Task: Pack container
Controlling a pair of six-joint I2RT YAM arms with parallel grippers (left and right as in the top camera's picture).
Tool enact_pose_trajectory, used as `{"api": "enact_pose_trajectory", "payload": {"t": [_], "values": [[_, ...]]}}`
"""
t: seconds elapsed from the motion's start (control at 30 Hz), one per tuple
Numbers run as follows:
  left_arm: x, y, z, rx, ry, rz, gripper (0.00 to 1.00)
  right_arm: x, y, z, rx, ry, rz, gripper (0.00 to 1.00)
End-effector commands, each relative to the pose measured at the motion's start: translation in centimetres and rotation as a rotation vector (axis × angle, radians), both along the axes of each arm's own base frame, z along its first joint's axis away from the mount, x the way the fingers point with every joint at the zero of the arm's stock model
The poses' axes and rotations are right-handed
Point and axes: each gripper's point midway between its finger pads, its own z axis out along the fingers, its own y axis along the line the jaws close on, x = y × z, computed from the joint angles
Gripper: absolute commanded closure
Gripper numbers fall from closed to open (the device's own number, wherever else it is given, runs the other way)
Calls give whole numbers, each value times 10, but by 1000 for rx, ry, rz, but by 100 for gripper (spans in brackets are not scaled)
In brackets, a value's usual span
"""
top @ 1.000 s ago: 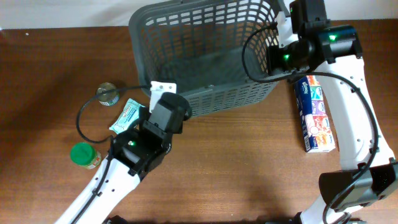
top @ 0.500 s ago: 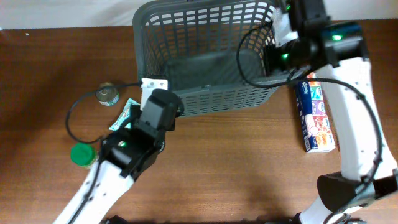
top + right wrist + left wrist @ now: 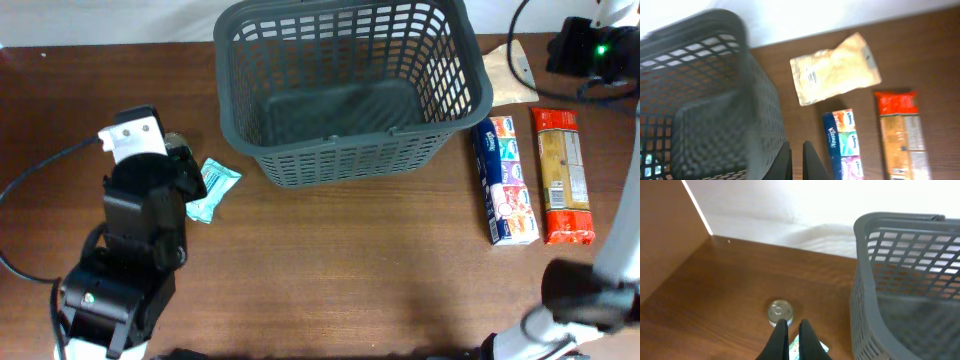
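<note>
The large dark-grey plastic basket with slotted lattice walls (image 3: 350, 150) stands upright on the brown wooden surface (image 3: 380, 270), against the far edge and about midway along it, its open top facing up.

Toward the left edge, the left arm (image 3: 130, 250) reaches up from the near-left corner. The left end effector (image 3: 792, 323) is narrow, its two dark fingers drawn close with only a thin gap and nothing held between them. Just beyond the fingertips in the left wrist view sits a small round metal can with a silver lid (image 3: 779, 312), upright and well apart from the basket's left wall. A flat teal plastic packet (image 3: 212, 187) lies beside the arm, between the can and the basket's near-left corner, touching neither.

The right arm (image 3: 590, 45) hangs over the far-right corner. The right end effector (image 3: 796, 146) is narrow too, its fingers almost together and gripping nothing, just off the basket's right wall. A flat tan paper pouch (image 3: 834, 70) lies near the far edge, just right of the basket's rim. Nearer, a long blue cardboard pack printed with coloured panels (image 3: 506, 180) lies lengthwise just beside the basket's right wall. A long orange-and-red wrapped package (image 3: 562, 175) lies parallel to it on the side toward the right edge, close but apart.
</note>
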Motion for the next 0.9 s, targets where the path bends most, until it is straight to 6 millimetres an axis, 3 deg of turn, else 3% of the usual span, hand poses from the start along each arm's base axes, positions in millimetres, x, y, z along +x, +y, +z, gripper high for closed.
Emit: {"api": "enact_pose_trajectory", "payload": {"t": [0.0, 0.13, 0.23, 0.53, 0.7, 0.87], "values": [[3, -1, -6, -21, 26, -40, 98, 23, 4, -36, 171, 58, 68, 96], [4, 0, -8, -40, 32, -52, 98, 43, 13, -69, 277, 109, 122, 96], [4, -3, -11, -48, 45, -71, 98, 58, 30, -89, 416, 126, 202, 96], [1, -3, -15, -45, 68, -72, 97, 63, 67, -103, 509, 156, 315, 96], [0, -3, -16, -44, 71, -72, 98, 55, 92, -106, 510, 197, 371, 97], [-1, -2, -19, -42, 83, -71, 97, 46, 104, -109, 516, 241, 389, 96]]}}
